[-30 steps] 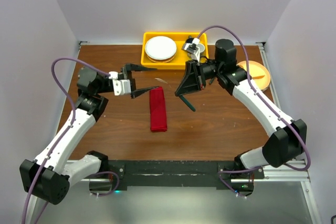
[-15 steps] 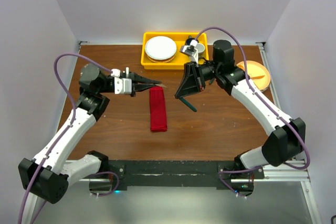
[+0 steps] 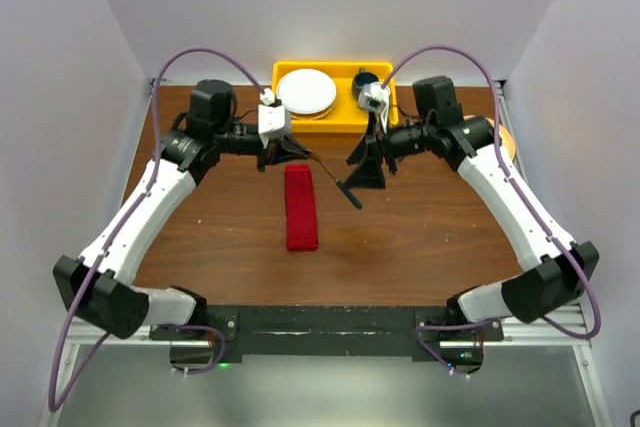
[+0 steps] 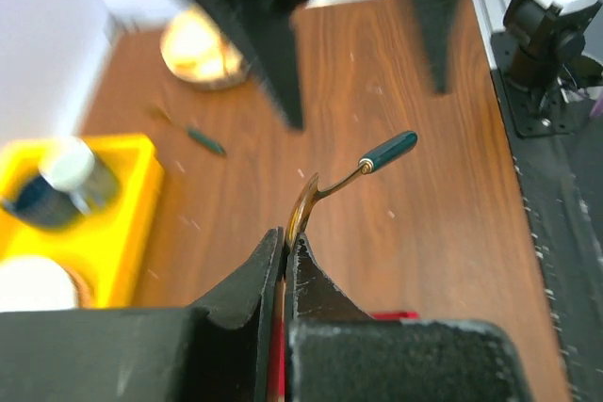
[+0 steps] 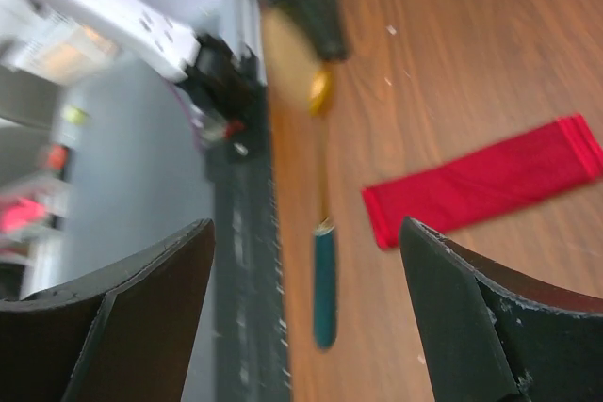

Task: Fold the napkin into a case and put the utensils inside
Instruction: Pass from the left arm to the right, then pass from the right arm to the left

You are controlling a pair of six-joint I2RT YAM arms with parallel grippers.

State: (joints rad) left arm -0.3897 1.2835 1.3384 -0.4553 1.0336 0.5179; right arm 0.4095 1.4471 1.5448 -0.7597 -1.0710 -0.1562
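A handover looks like the step in hand. The left gripper point(image 4: 285, 237), at 11 o'clock on the table, is pinched tight near the bowl end of a thin gold spoon point(image 5: 323, 270) with a smooth teal handle. The case point(image 3: 301, 209), a narrow strip of soft red cloth, lies flat at 6 o'clock from it. The right gripper point(image 3: 360, 175) gapes wide, holding nothing. Next, probably: close the right gripper on the spoon's handle and let go with the left.
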